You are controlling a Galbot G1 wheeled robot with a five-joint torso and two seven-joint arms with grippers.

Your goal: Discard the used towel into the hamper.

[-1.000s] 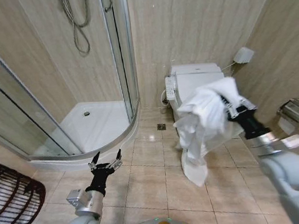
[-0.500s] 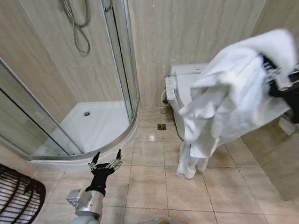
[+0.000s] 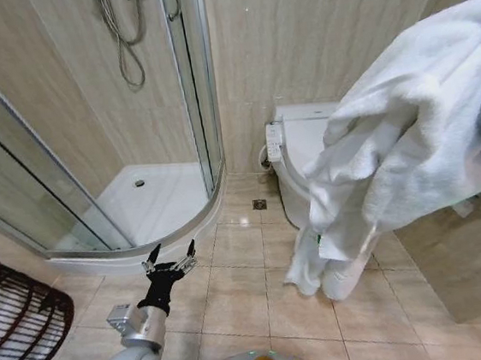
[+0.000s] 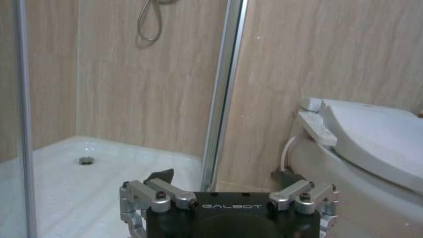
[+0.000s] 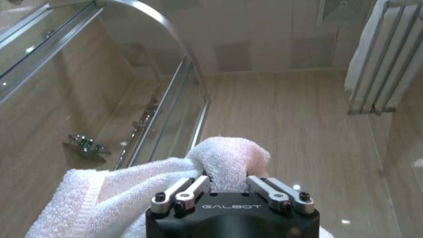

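— Where is the towel right now?

— The big white terry-cloth towel (image 3: 408,136) is up in my right hand (image 5: 228,181), held high at about two o'clock in my head view. My fingers (image 5: 188,188) are pinched tight on a bunched fold of it; the rest drapes down and away to the left, its lower tail hanging in front of the white toilet with the closed lid (image 3: 302,152), above the beige tiled floor (image 3: 236,301).

— And the hamper?

— The dark red-brown openwork hamper (image 3: 19,324) sits on the floor at about eight o'clock, cut by the edge of my head view. It is well apart from the towel and from my right hand, across the whole floor on the opposite side.

— What is your other hand doing?

— My left hand (image 3: 170,262) is held low near six to seven o'clock, empty, fingers spread wide. It points toward the curved glass shower enclosure with the white tray (image 3: 152,198). It lies between the hamper and the toilet, nearer the hamper, touching nothing.

— Anything else close to the towel?

— On my right wrist view, a metal towel rack with white towels hangs high on the wall.
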